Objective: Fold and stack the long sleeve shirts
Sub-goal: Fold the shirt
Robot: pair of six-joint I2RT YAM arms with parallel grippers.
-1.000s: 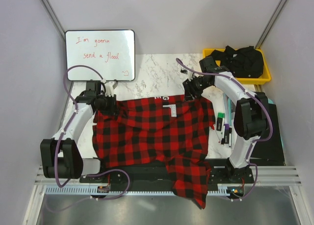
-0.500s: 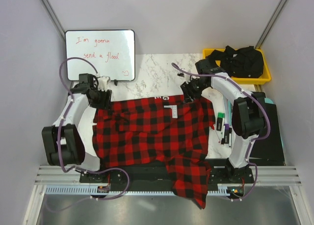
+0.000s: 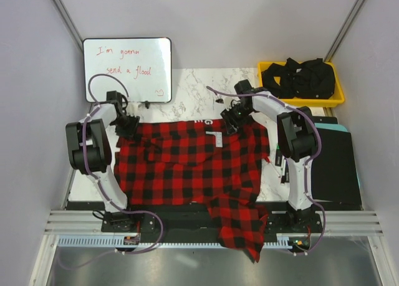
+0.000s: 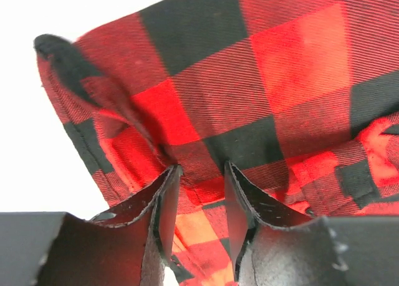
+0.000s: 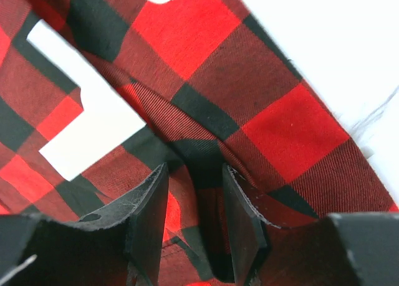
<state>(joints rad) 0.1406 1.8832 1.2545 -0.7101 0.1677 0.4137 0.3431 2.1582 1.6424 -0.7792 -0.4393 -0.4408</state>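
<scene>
One red-and-black check long sleeve shirt (image 3: pixel 193 167) lies spread on the marble table (image 3: pixel 187 90), with its collar edge at the far side. One part of it hangs over the near edge (image 3: pixel 243 236). My left gripper (image 3: pixel 128 126) is at the shirt's far left corner. In the left wrist view it (image 4: pixel 201 174) is part open over a bunched fold of the shirt (image 4: pixel 262 80). My right gripper (image 3: pixel 229 122) is at the far edge near the collar. In the right wrist view it (image 5: pixel 194 174) is part open over a ridge of the shirt (image 5: pixel 274 111) beside a white label (image 5: pixel 81 130).
A whiteboard (image 3: pixel 127 69) stands at the far left. A yellow bin (image 3: pixel 336 99) holding black clothing (image 3: pixel 299 77) sits at the far right. Markers (image 3: pixel 282 158) lie right of the shirt, beside a black slab (image 3: pixel 336 167).
Both grippers have moved down to the shirt, the left one also to the left. The shirt now lies farther up the table and flatter. Both arms are stretched out.
</scene>
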